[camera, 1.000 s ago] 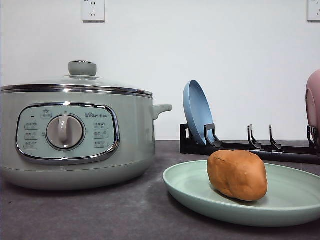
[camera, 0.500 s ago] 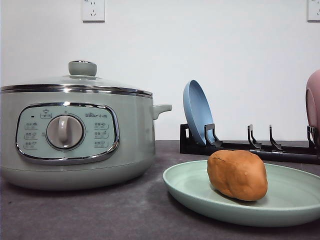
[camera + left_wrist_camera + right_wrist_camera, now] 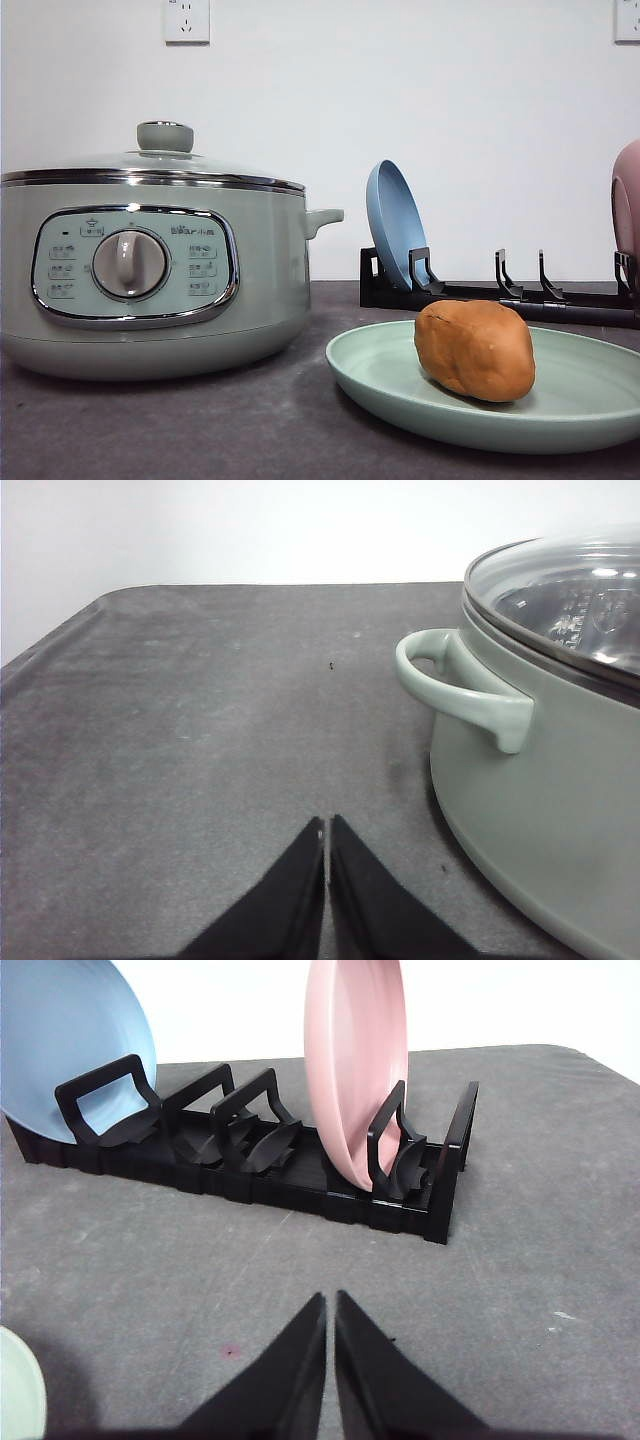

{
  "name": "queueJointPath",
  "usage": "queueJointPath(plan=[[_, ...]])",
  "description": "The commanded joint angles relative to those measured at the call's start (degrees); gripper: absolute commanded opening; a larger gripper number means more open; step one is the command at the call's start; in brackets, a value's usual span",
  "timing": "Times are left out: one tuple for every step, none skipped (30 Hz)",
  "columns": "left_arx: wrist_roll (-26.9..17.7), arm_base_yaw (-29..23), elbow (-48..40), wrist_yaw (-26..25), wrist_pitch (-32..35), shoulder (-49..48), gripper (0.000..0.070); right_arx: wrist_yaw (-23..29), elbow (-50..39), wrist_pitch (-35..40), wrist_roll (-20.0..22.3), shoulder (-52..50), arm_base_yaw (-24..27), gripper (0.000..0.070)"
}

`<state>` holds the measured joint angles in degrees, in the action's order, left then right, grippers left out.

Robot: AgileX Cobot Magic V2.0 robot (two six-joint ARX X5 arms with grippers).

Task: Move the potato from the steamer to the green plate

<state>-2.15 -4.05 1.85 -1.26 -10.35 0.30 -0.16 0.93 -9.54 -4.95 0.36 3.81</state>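
Resting on green plate (image 3: 560, 405) in front view: potato (image 3: 474, 350), lumpy oval, matte orange-brown skin, left of plate centre. Steamer (image 3: 150, 270) at left, glass lid on. Blue plate (image 3: 395, 225) upright in black rack (image 3: 500, 290) behind.
Left wrist: left gripper (image 3: 327, 825) closed, empty, over dark mat beside steamer handle (image 3: 465, 685).
Right wrist: right gripper (image 3: 331, 1300) closed, empty, facing rack with pink plate (image 3: 355, 1065).

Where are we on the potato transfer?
Looks finished. Done: the potato rests on the green plate, and the steamer has its lid on. In hand: nothing; the left gripper and right gripper are shut, empty, over bare table. Left: nothing evident.
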Motion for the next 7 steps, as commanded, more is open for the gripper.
queueJointPath(plan=[[0.3, 0.0, -1.2, 0.2, -0.4, -0.1, 0.0000, 0.2, -0.2, 0.7, -0.8, -0.2, 0.1, 0.0002], [0.3, 0.0, -1.2, 0.2, -0.4, -0.1, 0.0000, 0.2, -0.2, 0.7, -0.8, -0.2, 0.1, 0.0001], [0.3, 0.0, -1.2, 0.2, -0.4, -0.1, 0.0000, 0.2, -0.2, 0.7, -0.8, -0.2, 0.1, 0.0002], [0.3, 0.0, -1.2, 0.2, -0.4, -0.1, 0.0000, 0.2, -0.2, 0.7, -0.8, -0.2, 0.1, 0.0002], [0.3, 0.0, -1.2, 0.2, -0.4, -0.1, 0.0000, 0.2, -0.2, 0.7, -0.8, -0.2, 0.1, 0.0002], [0.3, 0.0, -1.2, 0.2, -0.4, -0.1, 0.0000, 0.2, -0.2, 0.7, -0.8, -0.2, 0.1, 0.0002], [0.3, 0.0, -1.2, 0.2, -0.4, -0.1, 0.0000, 0.2, -0.2, 0.7, -0.8, -0.2, 0.1, 0.0002]])
